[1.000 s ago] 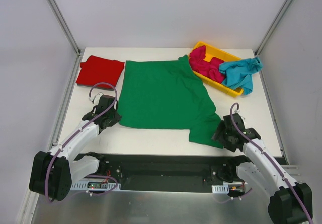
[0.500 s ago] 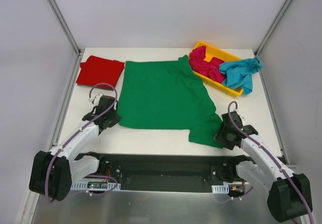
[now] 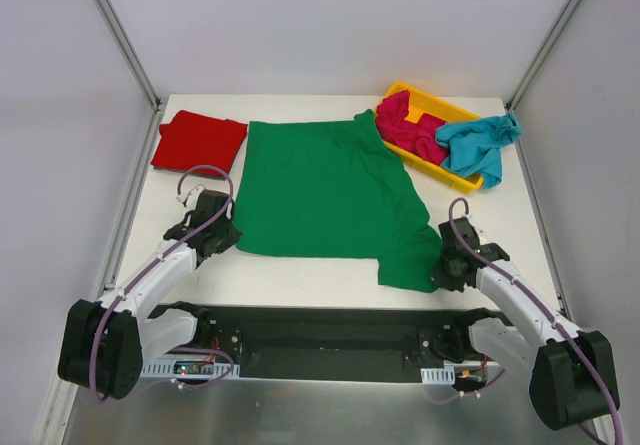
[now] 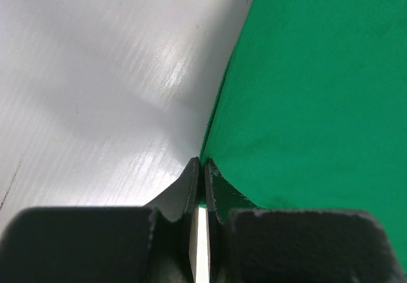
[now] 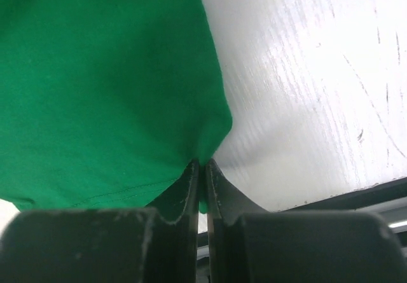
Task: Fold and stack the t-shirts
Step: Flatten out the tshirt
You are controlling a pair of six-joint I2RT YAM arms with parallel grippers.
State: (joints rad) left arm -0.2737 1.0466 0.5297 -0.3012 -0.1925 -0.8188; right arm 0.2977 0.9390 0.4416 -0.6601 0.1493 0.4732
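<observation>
Shirt: green tee point(image 3: 325, 190) spread flat on table point(image 3: 290, 275), centre, near-right part rumpled. Left gripper point(image 4: 200, 164) jaws closed, pinching its near-left edge. Right gripper point(image 5: 203, 163) jaws closed on its near-right corner, cloth puckered at the tips. Red tee point(image 3: 198, 142) folded, far left. Magenta-pink tee point(image 3: 408, 130) and teal tee point(image 3: 478, 143) heaped in yellow tray point(image 3: 440, 108), far right.

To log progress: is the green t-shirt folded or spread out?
Spread out. The green t-shirt lies flat across the table, unfolded; the left gripper and right gripper each pinch a near corner.
</observation>
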